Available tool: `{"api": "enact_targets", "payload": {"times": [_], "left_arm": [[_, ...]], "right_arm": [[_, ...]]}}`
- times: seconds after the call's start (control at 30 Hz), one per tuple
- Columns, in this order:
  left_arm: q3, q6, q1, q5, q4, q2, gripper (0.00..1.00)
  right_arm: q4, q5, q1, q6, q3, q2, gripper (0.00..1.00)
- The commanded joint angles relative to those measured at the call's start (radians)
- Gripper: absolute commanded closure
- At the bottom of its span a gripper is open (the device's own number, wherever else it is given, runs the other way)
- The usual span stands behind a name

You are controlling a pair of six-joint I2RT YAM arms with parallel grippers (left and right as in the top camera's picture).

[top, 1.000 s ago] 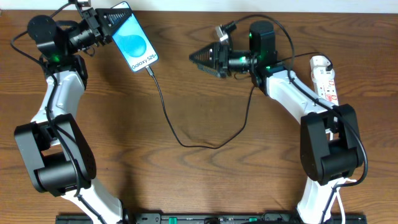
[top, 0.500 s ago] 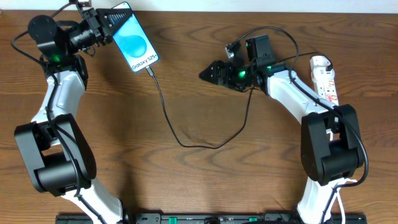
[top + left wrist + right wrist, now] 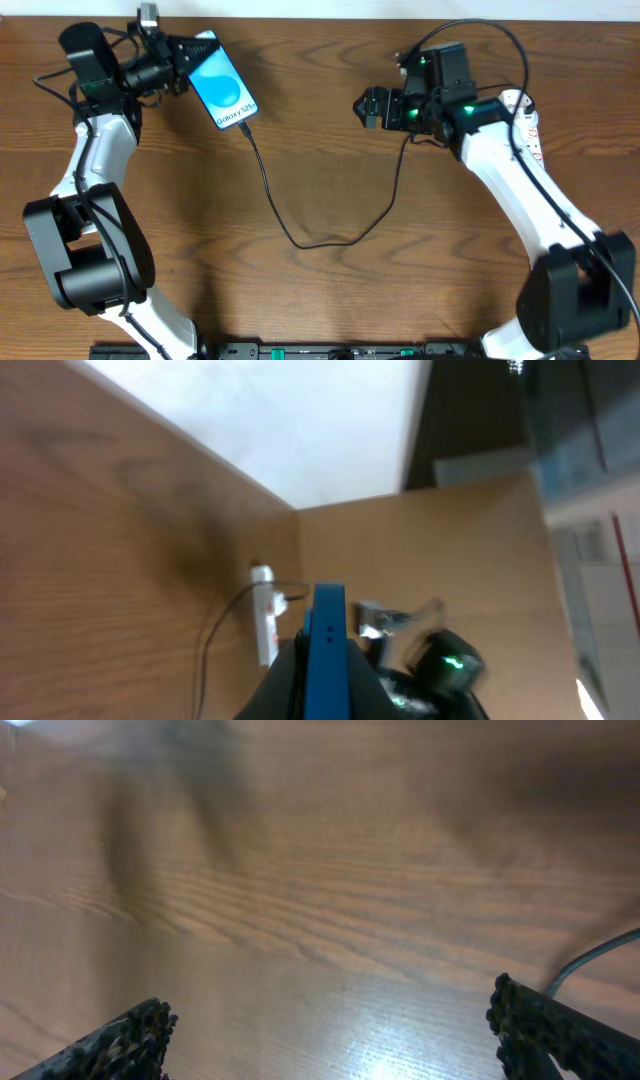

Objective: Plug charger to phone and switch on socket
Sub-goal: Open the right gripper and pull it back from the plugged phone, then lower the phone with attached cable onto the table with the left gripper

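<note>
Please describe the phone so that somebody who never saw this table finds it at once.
Look to the upper left of the wooden table, where the left gripper is shut on the phone. It is a slim rectangle with a bright blue screen reading Galaxy S25, and the thin black charger reaches its lower end; nothing else there is blue.

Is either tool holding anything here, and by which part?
The left tool clamps the phone by the end opposite where the charger meets it. The right tool is open, holding nothing.
</note>
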Motion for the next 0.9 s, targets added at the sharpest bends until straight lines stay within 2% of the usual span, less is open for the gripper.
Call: {"api": "enact_targets", "payload": {"times": [0.0, 0.17, 0.3, 0.37, 0.53, 0.87], "left_arm": [[0.012, 0.246, 0.003, -0.040, -0.124, -0.024, 0.93], [0.012, 0.432, 0.002, -0.138, -0.397, -0.024, 0.93], [0.011, 0.605, 0.002, -0.324, -0.674, -0.023, 0.93], [0.009, 0.661, 0.000, -0.377, -0.744, -0.020, 0.93], [-0.025, 0.706, -0.010, -0.489, -0.809, -0.018, 0.93], [-0.138, 0.710, -0.033, -0.588, -0.793, -0.018, 0.93]], "right_arm": [[-0.017, 0.068, -0.007, -0.032, 0.006, -0.069, 0.01], [-0.076, 0.150, -0.007, -0.032, 0.006, -0.124, 0.01], [-0.144, 0.195, -0.007, -0.033, 0.006, -0.131, 0.01], [-0.164, 0.199, -0.007, -0.033, 0.006, -0.131, 0.01], [-0.178, 0.206, -0.007, -0.047, 0.006, -0.131, 0.01], [-0.176, 0.213, -0.006, -0.047, 0.006, -0.131, 0.01]]}}
